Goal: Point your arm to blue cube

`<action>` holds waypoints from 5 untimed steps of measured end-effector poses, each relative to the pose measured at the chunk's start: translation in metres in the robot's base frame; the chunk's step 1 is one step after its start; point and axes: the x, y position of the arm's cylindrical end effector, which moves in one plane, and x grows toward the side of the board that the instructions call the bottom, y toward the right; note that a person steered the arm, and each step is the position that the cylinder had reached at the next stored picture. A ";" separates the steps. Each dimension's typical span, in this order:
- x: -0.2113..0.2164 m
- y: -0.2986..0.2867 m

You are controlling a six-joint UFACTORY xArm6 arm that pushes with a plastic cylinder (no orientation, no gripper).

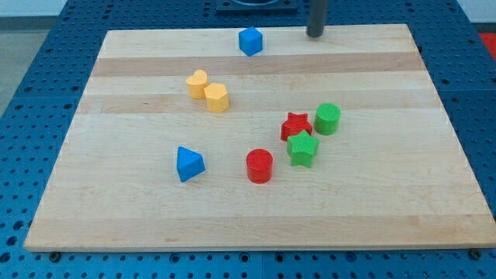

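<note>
The blue cube sits near the top edge of the wooden board, a little left of centre. My tip is at the board's top edge, to the right of the blue cube and apart from it by a clear gap. The dark rod rises out of the view's top.
Two yellow blocks touch each other below the cube. A blue triangular block lies lower left. A red cylinder, red star, green star and green cylinder cluster at centre right.
</note>
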 end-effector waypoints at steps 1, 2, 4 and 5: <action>0.000 -0.032; -0.001 -0.059; -0.001 -0.105; 0.002 -0.117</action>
